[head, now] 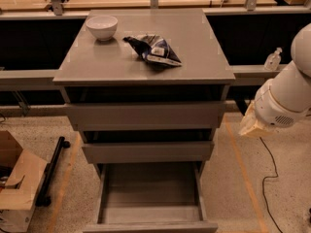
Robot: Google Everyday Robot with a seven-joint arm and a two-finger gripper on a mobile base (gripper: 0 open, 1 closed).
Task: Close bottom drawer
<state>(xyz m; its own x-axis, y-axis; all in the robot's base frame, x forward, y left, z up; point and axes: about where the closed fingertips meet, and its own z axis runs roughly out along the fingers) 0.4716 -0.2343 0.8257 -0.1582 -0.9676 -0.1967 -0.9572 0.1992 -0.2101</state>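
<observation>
The bottom drawer (150, 198) of the grey cabinet (146, 62) is pulled far out towards me. Its plain grey box interior is empty, and its flat front (150, 226) lies at the lower edge of the camera view. The middle drawer (147, 152) and the top drawer (146, 114) each stick out a little. My white arm (291, 91) comes in from the right. My gripper (252, 124) shows as a cream part at the arm's lower end. It hangs to the right of the cabinet at the height of the top drawer, apart from it.
A white bowl (101, 26) and a dark snack bag (154, 50) lie on the cabinet top. A cardboard box (17, 178) stands on the floor at the left. A black cable (272, 178) runs over the floor at the right. A small bottle (273, 59) stands on the ledge behind.
</observation>
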